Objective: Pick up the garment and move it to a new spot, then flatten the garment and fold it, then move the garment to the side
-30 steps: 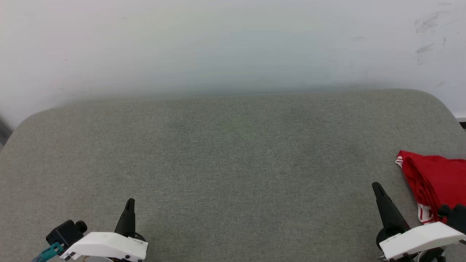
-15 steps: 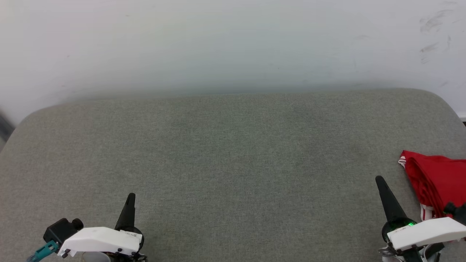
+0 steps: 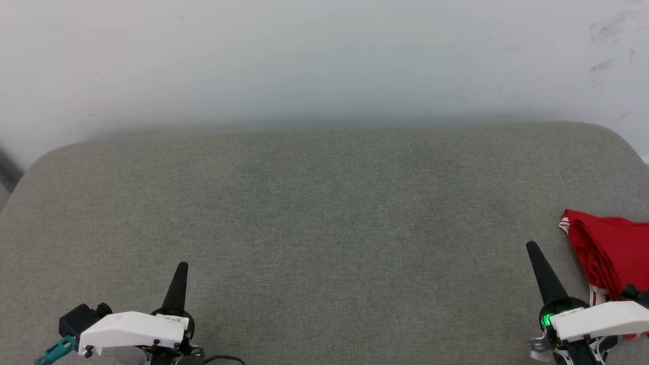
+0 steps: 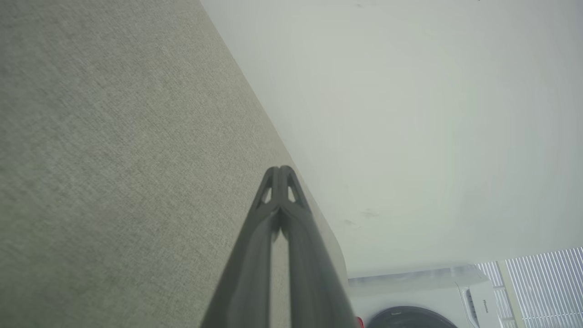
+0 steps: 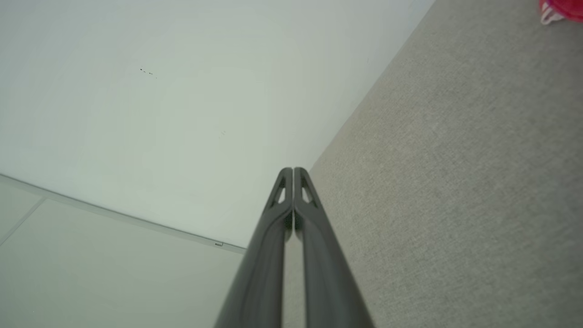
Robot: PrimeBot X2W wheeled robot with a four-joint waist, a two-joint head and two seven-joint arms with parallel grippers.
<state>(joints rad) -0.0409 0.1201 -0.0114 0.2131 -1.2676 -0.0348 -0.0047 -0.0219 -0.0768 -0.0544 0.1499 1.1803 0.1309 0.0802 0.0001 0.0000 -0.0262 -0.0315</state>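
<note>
Both pinched closed, empty: right gripper (image 3: 532, 248) just beside the garment (image 3: 608, 253), left gripper (image 3: 182, 266) well apart from it; garment lies on grey pad (image 3: 324, 213).

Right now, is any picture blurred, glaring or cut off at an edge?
Head view: soft even light, no hard shadows, the garment cut by the right edge. Left wrist view: the left gripper looks soft, close to the lens. Right wrist view: the right gripper soft too; the garment glows pink.

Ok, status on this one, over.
Shut and empty: left gripper, right gripper. The garment folded on grey cushion, far right, beside right gripper, ungripped. Nothing in the way.
</note>
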